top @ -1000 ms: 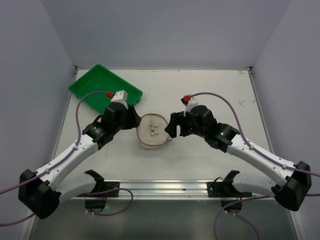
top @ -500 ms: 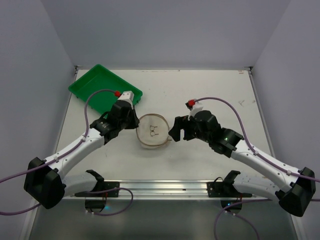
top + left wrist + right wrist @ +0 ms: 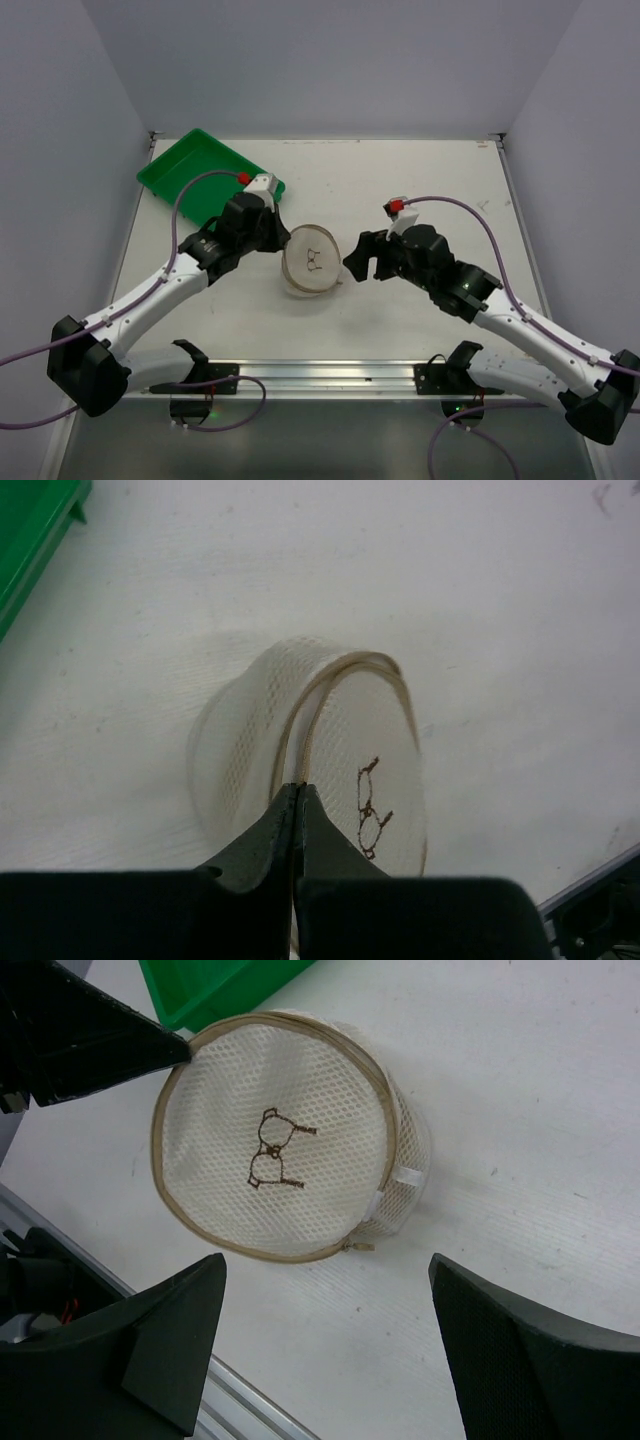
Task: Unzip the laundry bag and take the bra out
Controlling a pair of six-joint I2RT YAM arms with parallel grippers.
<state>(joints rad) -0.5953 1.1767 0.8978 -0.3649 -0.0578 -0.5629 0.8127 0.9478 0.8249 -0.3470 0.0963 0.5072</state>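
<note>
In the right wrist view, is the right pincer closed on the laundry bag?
No: the right pincer stands wide open just short of the laundry bag, touching nothing.

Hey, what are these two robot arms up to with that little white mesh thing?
They are tackling a round mesh laundry bag that must be unzipped. The left gripper is pinched shut on its rim, tipping it up on edge. The right gripper hangs open beside the zipper pull, gripping nothing. The bag looks zipped, and no bra shows through the mesh.
</note>
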